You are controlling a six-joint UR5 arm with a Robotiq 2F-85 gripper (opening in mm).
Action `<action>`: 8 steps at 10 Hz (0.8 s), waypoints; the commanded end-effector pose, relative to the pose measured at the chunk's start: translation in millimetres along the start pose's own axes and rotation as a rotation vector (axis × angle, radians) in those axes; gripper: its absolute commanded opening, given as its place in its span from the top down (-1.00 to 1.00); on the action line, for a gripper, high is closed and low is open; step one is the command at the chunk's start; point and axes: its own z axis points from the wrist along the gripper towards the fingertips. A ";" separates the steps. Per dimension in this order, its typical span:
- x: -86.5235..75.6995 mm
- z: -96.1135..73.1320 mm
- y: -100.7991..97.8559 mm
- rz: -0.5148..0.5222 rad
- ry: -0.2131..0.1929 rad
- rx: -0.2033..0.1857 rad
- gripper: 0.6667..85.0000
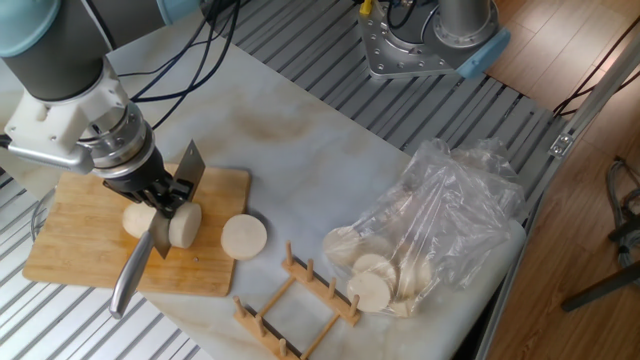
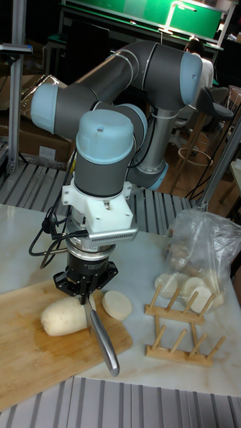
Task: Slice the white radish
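Bamboo cutting board (image 1: 80, 245) is seen lying at the left of the marbled white surface (image 1: 300, 170), and the white radish (image 1: 165, 222) is laid on its side upon it. The gripper (image 1: 160, 190) is positioned directly over the radish and is clamped on a knife (image 1: 140, 262), whose blade is set down into the radish partway along its length. In the tall fixed view the rounded end of the radish (image 2: 63, 315) is seen on one side of the blade, and the metal handle of the knife (image 2: 106, 344) is seen reaching out past the edge of the board (image 2: 40, 361). One cut round slice (image 1: 243, 237) is found at the right edge of the board, just beside the radish but apart from it. A wooden rack (image 1: 295, 300) with upright pegs is placed near the front of the surface. A clear plastic bag (image 1: 440, 225) is noted at the right, with pale round slices (image 1: 375, 280) held inside it
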 end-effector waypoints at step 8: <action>-4.4 -5.2 0.0 -0.005 -0.019 -0.013 0.98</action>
